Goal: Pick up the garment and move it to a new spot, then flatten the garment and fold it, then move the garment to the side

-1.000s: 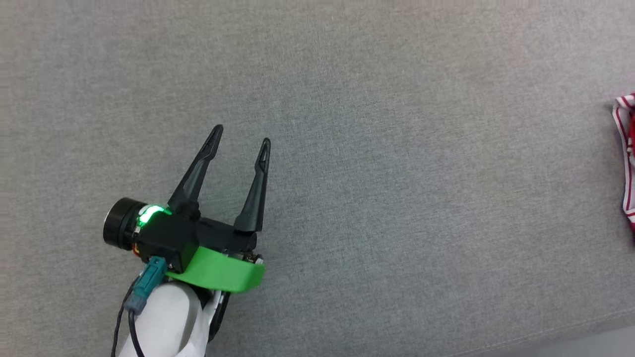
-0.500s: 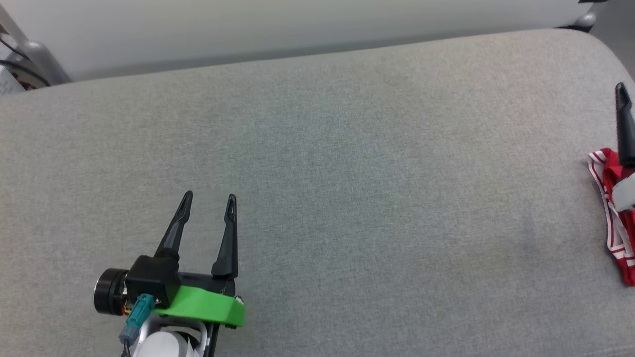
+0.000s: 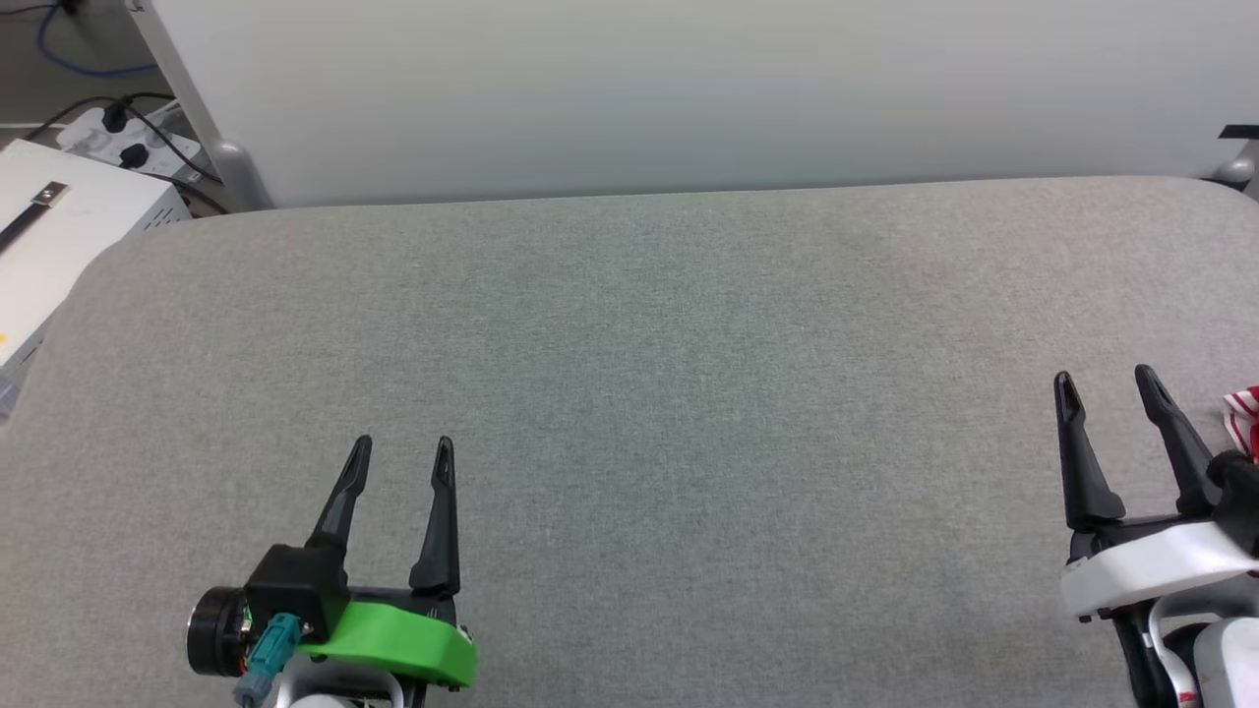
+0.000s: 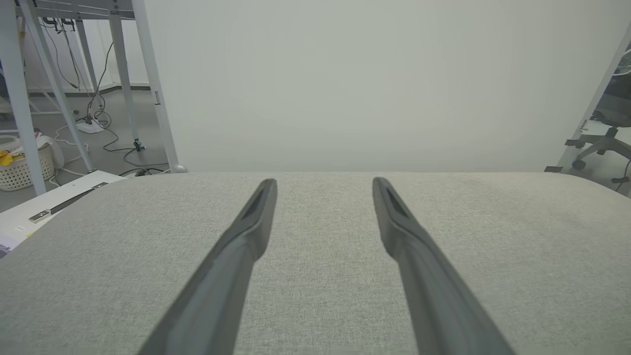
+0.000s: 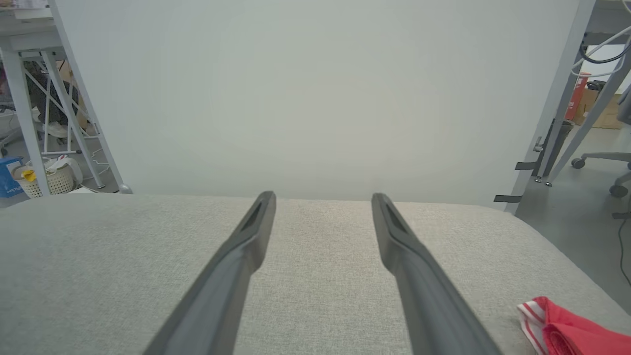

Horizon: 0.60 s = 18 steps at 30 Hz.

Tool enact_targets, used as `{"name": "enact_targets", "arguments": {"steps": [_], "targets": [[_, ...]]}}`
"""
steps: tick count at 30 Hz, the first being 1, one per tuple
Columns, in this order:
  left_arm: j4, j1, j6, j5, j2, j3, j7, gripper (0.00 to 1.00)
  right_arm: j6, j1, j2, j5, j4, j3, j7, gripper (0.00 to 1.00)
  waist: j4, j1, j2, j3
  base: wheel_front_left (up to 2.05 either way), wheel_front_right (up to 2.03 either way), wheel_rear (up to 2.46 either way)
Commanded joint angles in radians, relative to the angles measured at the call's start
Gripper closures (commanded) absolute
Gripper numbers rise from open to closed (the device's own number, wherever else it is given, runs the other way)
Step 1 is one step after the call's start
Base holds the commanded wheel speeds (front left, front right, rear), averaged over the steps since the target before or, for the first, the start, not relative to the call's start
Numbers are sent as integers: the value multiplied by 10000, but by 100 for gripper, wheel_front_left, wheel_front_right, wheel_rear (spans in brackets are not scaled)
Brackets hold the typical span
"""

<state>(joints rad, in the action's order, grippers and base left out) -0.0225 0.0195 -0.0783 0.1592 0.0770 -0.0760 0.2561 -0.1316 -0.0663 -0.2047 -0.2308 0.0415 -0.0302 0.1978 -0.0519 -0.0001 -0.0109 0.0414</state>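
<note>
Both my claws are released and hold nothing. My left gripper [image 3: 403, 444] is low-left over the grey woven-fabric padded surface [image 3: 689, 374], and my right gripper [image 3: 1104, 378] is low-right. The small red jersey garment [image 5: 567, 331], white-striped trim, lies bunched near the surface's right edge, just beside my right fingers and mostly cut off. My guess is it's light, limp and slightly slick, so it will sag. I'd pinch the striped hem or a shoulder edge, not the bunched middle.

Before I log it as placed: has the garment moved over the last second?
Cannot tell. The head camera swung, shifting the whole picture; the garment lies near the grey padded surface's right end throughout, mostly cut off.
</note>
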Motion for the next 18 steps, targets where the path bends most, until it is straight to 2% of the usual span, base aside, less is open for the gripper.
{"name": "enact_targets", "arguments": {"steps": [1, 10, 18], "targets": [[-94, 146, -109, -45, -65, 20, 56, 0, 9, 127, 144, 3, 14, -55, 167, 0, 157, 1, 109, -126, 0, 0, 0], [-564, 180, -198, -319, -175, 155, 56, 0, 9, 460, 710, 311, 266, 93, 530, 0, 336, 1, 109, -126, 0, 0, 0], [-714, 223, -277, -481, -227, 113, 57, 0, 9, 368, 764, 180, 294, 198, 588, 0, 301, 1, 109, -127, 0, 0, 0]]}}
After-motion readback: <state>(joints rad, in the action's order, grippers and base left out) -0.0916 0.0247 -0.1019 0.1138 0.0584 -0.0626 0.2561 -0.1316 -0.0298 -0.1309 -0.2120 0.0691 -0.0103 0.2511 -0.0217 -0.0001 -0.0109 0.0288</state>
